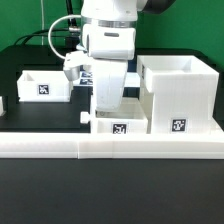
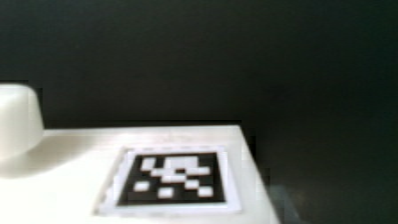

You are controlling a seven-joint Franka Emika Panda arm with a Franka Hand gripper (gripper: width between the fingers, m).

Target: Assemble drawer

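Note:
In the exterior view the large boxy housing (image 1: 180,90) stands at the right, its tag facing front. One small tray (image 1: 45,85) sits at the back left. The second small tray (image 1: 120,124) lies at the front centre against the border wall, touching the housing. My gripper (image 1: 104,108) reaches straight down onto this tray's left part, and its fingertips are hidden there. The wrist view shows a white tray face with a tag (image 2: 178,180) very close, and a rounded white part (image 2: 15,120) beside it. No fingers show clearly in it.
The long low white border wall (image 1: 110,148) runs across the front. Another white piece (image 1: 3,104) shows at the exterior view's left edge. Cables (image 1: 60,30) hang behind the arm. The table (image 2: 267,60) is black.

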